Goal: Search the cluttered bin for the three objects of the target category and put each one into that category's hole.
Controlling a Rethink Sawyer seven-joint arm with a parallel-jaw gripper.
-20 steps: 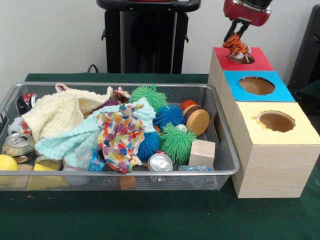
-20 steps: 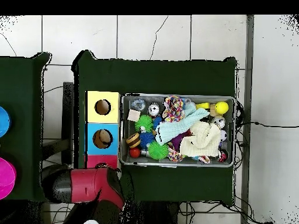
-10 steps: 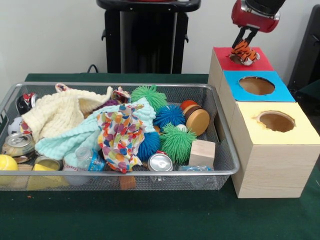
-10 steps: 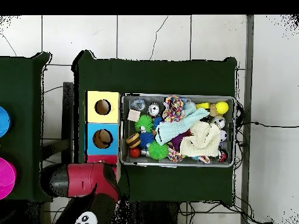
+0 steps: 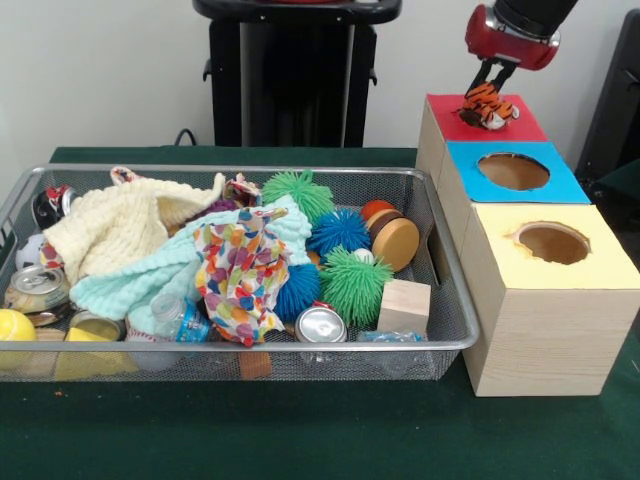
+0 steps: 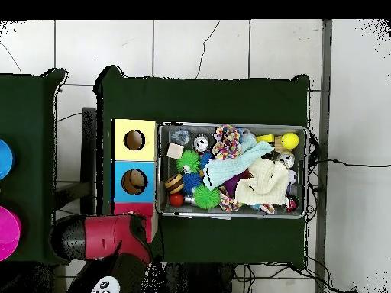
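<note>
Front view: red-and-black gripper (image 5: 492,82) at upper right, fingers pinching a small orange-and-black striped tiger plush (image 5: 488,108) that lies on the red-topped wooden box (image 5: 520,125), over its hole. Below it in the frame stand the blue-topped box (image 5: 555,180) and the yellow-topped box (image 5: 590,262). Wire mesh bin (image 5: 452,300) at centre left holds a cream knitted cloth (image 5: 110,225), mint towel (image 5: 130,280), multicoloured patterned fabric (image 5: 240,275), green spiky ball (image 5: 355,285), blue spiky ball (image 5: 338,230), wooden cube (image 5: 405,305), and silver can (image 5: 321,326).

Overhead view: red arm (image 6: 111,238) at lower left covers the red box; plush hidden.
</note>
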